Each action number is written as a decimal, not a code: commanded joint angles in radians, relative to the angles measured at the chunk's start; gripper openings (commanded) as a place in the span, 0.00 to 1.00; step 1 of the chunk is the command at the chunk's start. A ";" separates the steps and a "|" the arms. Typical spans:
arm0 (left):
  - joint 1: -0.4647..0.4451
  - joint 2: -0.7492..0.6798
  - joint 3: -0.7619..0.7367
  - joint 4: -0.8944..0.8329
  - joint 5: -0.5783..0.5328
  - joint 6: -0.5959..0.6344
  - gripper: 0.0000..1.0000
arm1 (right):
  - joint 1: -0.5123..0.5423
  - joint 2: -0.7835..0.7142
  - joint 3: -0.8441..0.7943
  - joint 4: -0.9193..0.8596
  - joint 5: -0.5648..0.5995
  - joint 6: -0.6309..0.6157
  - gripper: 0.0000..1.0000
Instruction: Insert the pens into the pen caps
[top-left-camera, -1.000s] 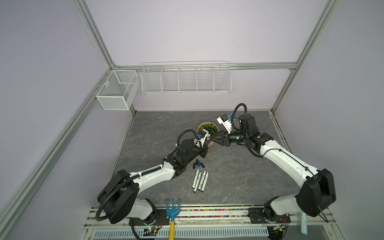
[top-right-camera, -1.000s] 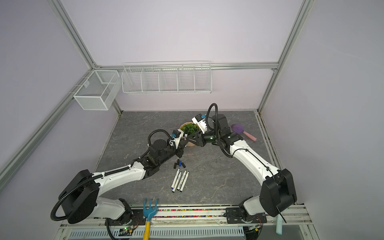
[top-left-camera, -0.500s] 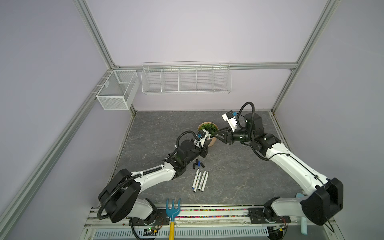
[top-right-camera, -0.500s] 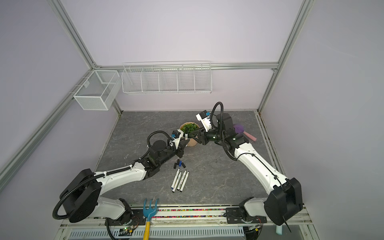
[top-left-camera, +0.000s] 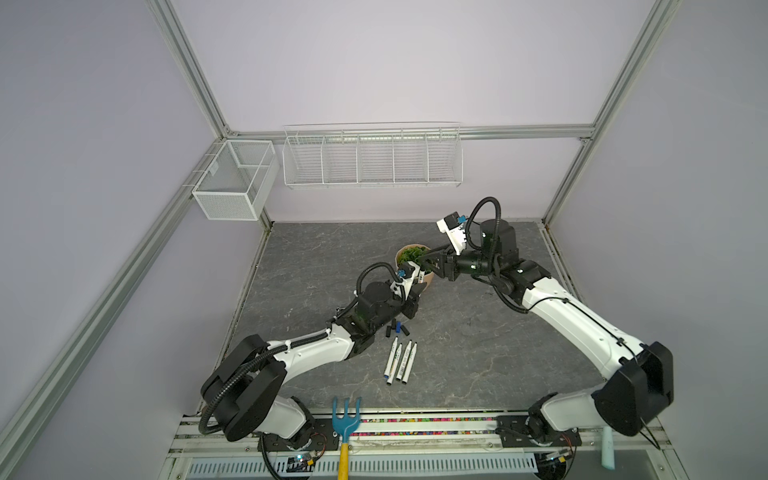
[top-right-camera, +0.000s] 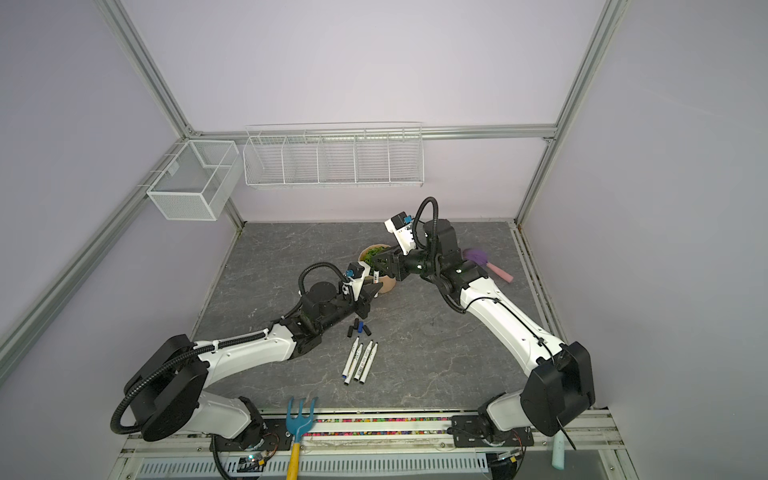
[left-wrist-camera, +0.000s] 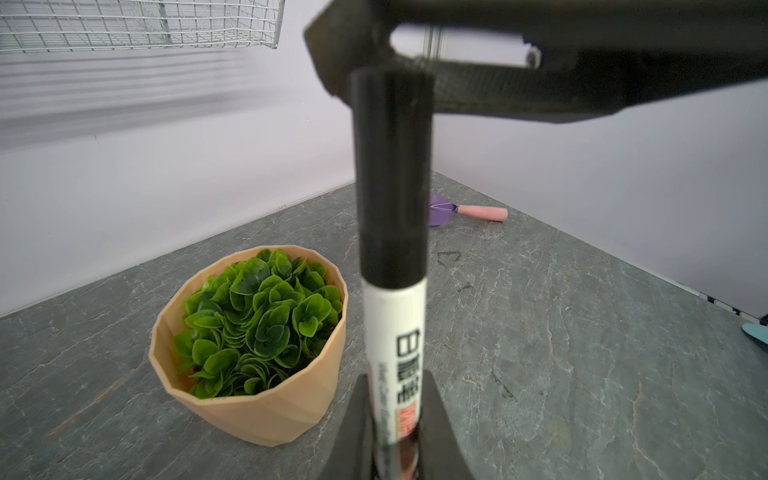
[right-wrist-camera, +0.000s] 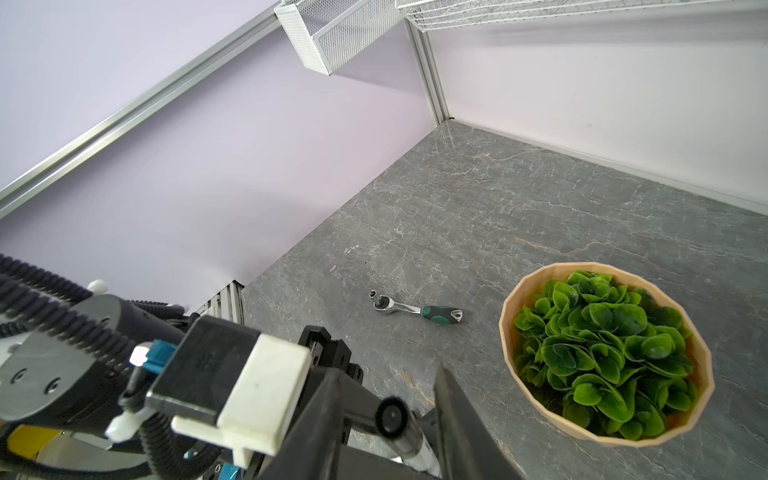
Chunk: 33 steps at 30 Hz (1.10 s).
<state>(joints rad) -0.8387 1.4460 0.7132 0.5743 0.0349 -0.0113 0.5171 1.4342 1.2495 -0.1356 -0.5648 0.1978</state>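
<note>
The left gripper (left-wrist-camera: 395, 397) pinches a slim white marker pen with a dark printed label (left-wrist-camera: 395, 316). Its stubby black plastic cap (left-wrist-camera: 392, 166) looks fully seated. On the table well below that gripper, the remaining white pens (top-left-camera: 400, 359) and the loose black and blue caps (top-left-camera: 397, 328) lie unpaired. The right gripper (top-left-camera: 426, 261) stands spread around the seated cap's end.

Pen (left-wrist-camera: 394, 324) tail beyond frame edge

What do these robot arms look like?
The left arm and right arm have white shells and black joints. A ribbed black cable loops over each wrist. The left claw and right claw are black, each topped by a white camera block with a blue plug.
</note>
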 joint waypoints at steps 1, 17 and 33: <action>-0.005 0.008 -0.002 0.016 0.013 -0.004 0.00 | 0.017 0.019 0.017 0.016 0.004 0.008 0.39; -0.001 -0.058 0.060 0.053 0.017 -0.026 0.00 | -0.002 0.072 -0.065 -0.032 -0.046 0.081 0.08; 0.083 -0.007 0.237 0.355 -0.058 0.028 0.00 | 0.001 0.225 -0.013 -0.355 -0.274 -0.010 0.07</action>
<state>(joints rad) -0.8005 1.4647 0.7769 0.4755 0.0013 0.0246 0.4759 1.5764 1.3033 -0.1318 -0.6895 0.1974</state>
